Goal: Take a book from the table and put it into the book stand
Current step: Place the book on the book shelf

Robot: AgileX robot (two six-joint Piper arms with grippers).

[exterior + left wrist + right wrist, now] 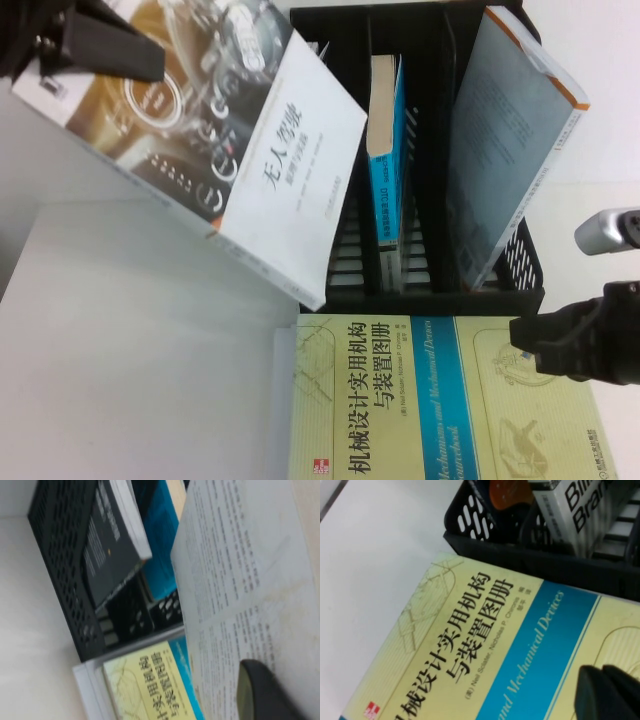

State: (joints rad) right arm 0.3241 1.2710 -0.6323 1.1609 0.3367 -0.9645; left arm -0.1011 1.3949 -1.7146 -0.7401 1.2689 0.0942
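The high view looks steeply down from the robot's side, the book stand [420, 150] at twelve o'clock. The left wrist view sits close, seemingly under the book [250, 580]. The right wrist view hovers near the yellow-green book [485, 645]. All three share stand and yellow-green book.

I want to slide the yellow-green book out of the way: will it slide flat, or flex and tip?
The yellow-green book lies flat on the table, so it likely slides without tipping. Its glossy cover may slip under the right hand above it. The left hand grips another book; pinched at one corner, it seems stiff.
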